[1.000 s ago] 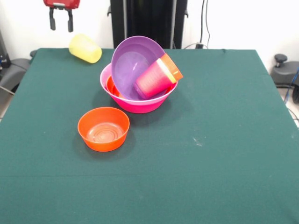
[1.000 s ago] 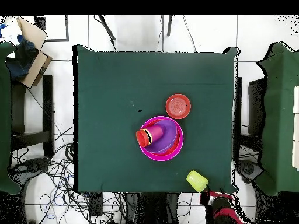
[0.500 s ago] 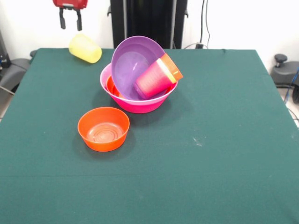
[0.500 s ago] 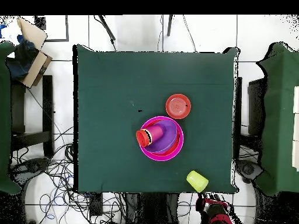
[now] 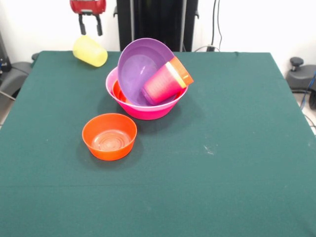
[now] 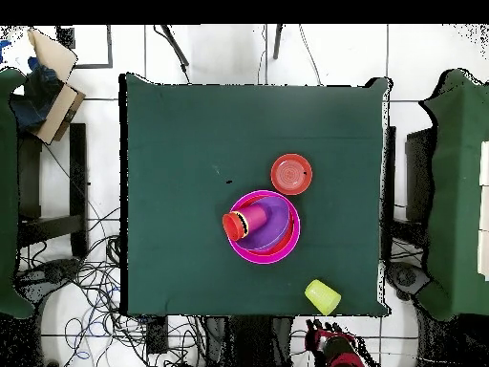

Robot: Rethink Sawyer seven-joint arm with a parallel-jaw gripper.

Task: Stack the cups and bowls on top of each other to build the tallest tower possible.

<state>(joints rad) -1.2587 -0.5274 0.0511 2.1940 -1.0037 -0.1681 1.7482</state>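
In the front view, the red-bodied gripper with two dark fingers [image 5: 91, 24] is seen at the top edge, above and just beyond the far left part of the green cloth-covered table [image 5: 222, 148]. Its fingers are spread apart and nothing is held between them. Just below it, a smooth yellow plastic tumbler [image 5: 90, 51] is seen lying on its side near the table's far left corner. Near the middle of the table, the big glossy pink plastic bowl [image 5: 148, 109] is found as the base of the tower. A wide orange bowl [image 5: 118, 92] is nested inside it, and a wide shallow purple bowl [image 5: 140, 66] is tipped up steeply within, its hollow turned toward the camera. A bundle of nested cups, magenta outside with yellow and orange rims showing [image 5: 167, 80], is leaned on its side against the purple bowl. A small glossy orange bowl [image 5: 109, 136] is set upright on the cloth, apart from the tower, in front of it and to the left.

In the overhead view, the gripper [image 6: 331, 344] is seen off the table's bottom edge, near the yellow tumbler [image 6: 323, 296]. The pink bowl [image 6: 288, 250] and its contents are seen near the centre, with the small orange bowl [image 6: 291, 174] just beside it.
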